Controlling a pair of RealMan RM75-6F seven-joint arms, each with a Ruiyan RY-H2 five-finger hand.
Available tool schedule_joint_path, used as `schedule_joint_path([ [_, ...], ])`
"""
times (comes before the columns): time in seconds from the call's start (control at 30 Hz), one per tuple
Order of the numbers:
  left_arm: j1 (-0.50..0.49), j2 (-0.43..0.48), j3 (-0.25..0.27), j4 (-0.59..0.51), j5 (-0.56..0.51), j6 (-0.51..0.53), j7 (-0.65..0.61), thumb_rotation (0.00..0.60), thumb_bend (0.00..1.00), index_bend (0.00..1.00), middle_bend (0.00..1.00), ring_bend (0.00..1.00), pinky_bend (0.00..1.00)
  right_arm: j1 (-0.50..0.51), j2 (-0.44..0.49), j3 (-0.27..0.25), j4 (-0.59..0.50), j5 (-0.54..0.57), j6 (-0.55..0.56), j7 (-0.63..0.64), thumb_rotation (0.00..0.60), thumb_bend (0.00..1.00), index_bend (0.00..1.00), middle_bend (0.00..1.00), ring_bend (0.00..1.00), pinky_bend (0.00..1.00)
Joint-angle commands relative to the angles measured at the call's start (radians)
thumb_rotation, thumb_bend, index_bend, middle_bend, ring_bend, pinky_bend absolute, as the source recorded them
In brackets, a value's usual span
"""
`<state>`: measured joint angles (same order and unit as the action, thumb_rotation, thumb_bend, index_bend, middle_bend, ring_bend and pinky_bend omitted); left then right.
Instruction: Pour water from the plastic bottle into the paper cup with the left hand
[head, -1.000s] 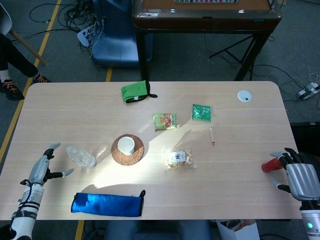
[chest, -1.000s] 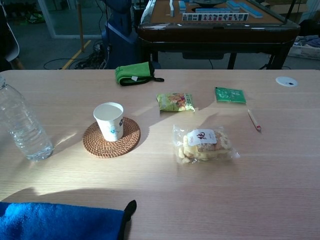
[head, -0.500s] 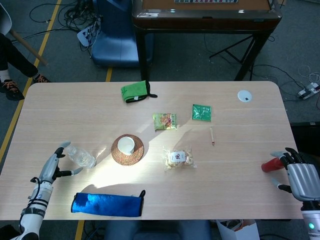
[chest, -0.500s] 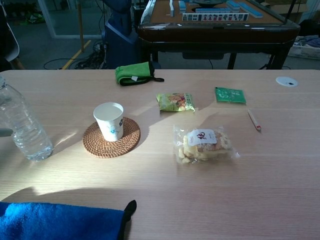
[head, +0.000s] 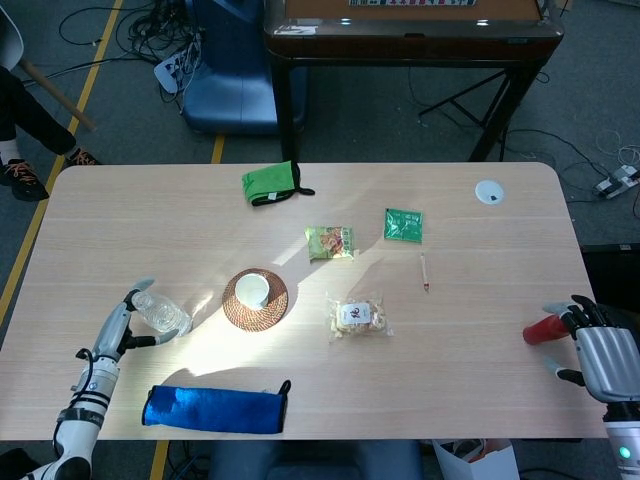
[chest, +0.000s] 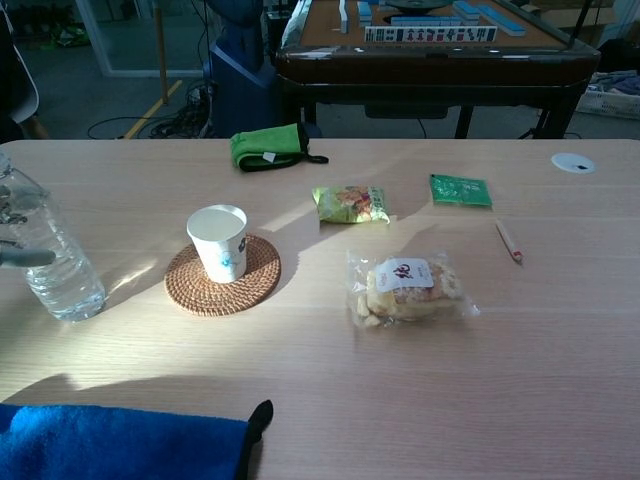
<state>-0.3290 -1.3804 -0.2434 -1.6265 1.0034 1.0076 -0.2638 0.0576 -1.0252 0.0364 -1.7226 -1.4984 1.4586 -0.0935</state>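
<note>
A clear plastic bottle (head: 160, 314) stands upright near the table's left edge; in the chest view the bottle (chest: 48, 255) is at the far left. My left hand (head: 124, 322) is right beside it, fingers spread to either side of it without closing. One of its fingers (chest: 28, 257) crosses the bottle's front in the chest view. The white paper cup (head: 251, 290) stands upright on a round woven coaster (head: 272, 308), to the right of the bottle; the cup (chest: 219, 241) looks empty. My right hand (head: 602, 358) hangs off the table's right edge, holding a red object.
A blue cloth roll (head: 212, 409) lies along the front edge below the bottle. A snack bag (head: 358, 316), green packets (head: 330, 242) (head: 403, 224), a pen (head: 425, 271) and a green pouch (head: 270, 184) lie mid-table. A red object (head: 543, 331) shows in the right hand.
My left hand has moved rightward along the front left of the table until its fingers bracket the bottle. The bottle, cup and right hand have not moved.
</note>
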Motion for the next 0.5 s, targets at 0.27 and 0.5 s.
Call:
schedule_joint_path([
  [0.27,-0.016,-0.035,-0.004,0.014,-0.015,-0.002,0.002,0.600,0.00,0.00,0.00,0.00,0.14,-0.001,0.002,-0.001,-0.001,-0.003,0.000,0.001,0.600,0.05,0.30,0.31,0.16,0.28],
  [0.5,-0.024,-0.063,-0.007,0.029,-0.026,0.007,0.014,0.600,0.00,0.00,0.00,0.00,0.14,-0.002,0.003,0.000,-0.002,-0.004,0.005,0.005,0.600,0.05,0.30,0.31,0.16,0.28],
])
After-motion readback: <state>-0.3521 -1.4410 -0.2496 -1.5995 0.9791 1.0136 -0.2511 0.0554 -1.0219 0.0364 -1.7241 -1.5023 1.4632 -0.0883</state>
